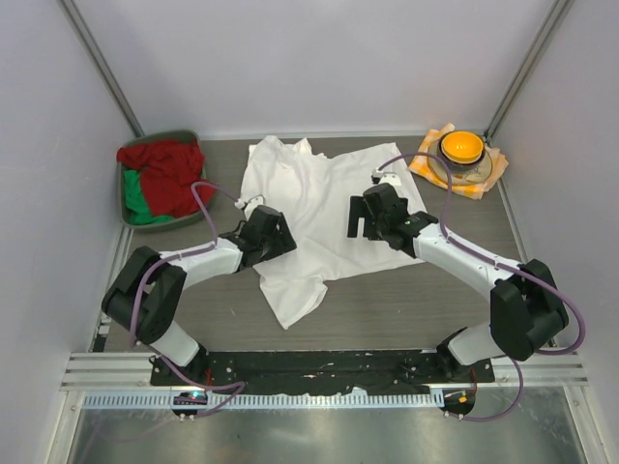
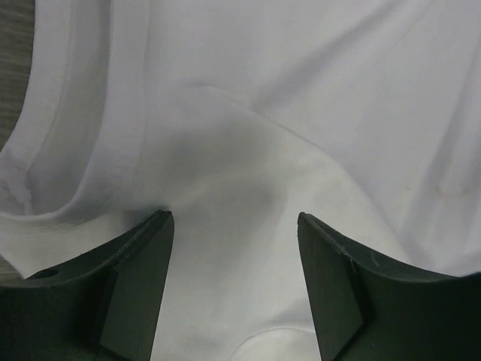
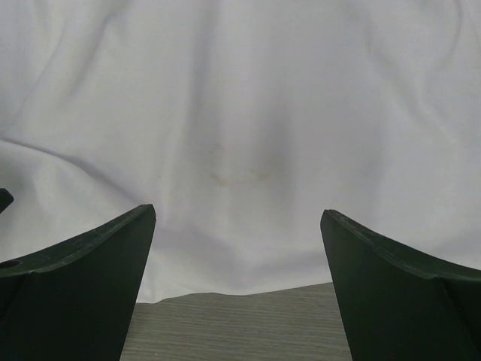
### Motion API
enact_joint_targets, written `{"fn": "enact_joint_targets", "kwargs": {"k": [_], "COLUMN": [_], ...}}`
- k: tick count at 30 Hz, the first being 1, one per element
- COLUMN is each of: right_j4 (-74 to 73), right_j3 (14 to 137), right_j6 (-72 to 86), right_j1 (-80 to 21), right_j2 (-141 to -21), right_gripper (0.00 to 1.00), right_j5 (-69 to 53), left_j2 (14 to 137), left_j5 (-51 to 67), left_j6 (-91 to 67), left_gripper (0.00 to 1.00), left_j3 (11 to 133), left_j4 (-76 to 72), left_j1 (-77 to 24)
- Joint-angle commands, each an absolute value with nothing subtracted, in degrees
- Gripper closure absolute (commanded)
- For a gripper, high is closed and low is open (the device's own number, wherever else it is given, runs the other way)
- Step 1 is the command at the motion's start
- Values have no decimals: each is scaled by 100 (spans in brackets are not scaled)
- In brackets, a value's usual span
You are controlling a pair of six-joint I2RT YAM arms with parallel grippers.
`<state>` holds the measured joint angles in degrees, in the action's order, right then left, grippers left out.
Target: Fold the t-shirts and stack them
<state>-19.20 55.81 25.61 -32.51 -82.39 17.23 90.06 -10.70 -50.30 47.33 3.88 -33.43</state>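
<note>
Grey surface (image 1: pixel 406 300) holds one white t-shirt (image 1: pixel 309 193), laid out. Both arms bend low over it, the left pincer (image 2: pixel 233 218) and right pincer (image 3: pixel 237 210) spread wide, holding nothing.

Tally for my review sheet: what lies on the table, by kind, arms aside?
White t-shirt: 1
Red cloth: 1
Green cloth: 1
Bin: 1
Orange-and-white checked cloth: 1
Bowl, orange inside: 1
Plate: 1
Total: 7
</note>
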Motion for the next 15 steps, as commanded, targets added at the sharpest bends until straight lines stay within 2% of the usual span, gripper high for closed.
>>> {"fn": "enact_joint_targets", "kwargs": {"k": [1, 5, 9, 15], "right_j4": [-1801, -1942, -1890, -1679], "right_j3": [5572, 5599, 5511, 5142], "right_j6": [2549, 2654, 2918, 3331], "right_j1": [-3261, -3156, -2726, -1970], "right_j2": [-8016, -8086, -8165, -8323], "right_gripper": [2, 2, 1, 1], "right_j5": [1828, 2083, 1663, 1090], "left_j2": [9053, 8842, 8526, 7332], "left_j5": [-1054, -1204, -1204, -1476], "left_j6": [-5246, -5606, -5844, -6257], "left_gripper": [30, 31, 31, 32], "left_j3": [4211, 3464, 2963, 2268], "left_j4": [61, 35, 35, 604], "left_j1": [-3322, -3279, -3208, -3199]}}
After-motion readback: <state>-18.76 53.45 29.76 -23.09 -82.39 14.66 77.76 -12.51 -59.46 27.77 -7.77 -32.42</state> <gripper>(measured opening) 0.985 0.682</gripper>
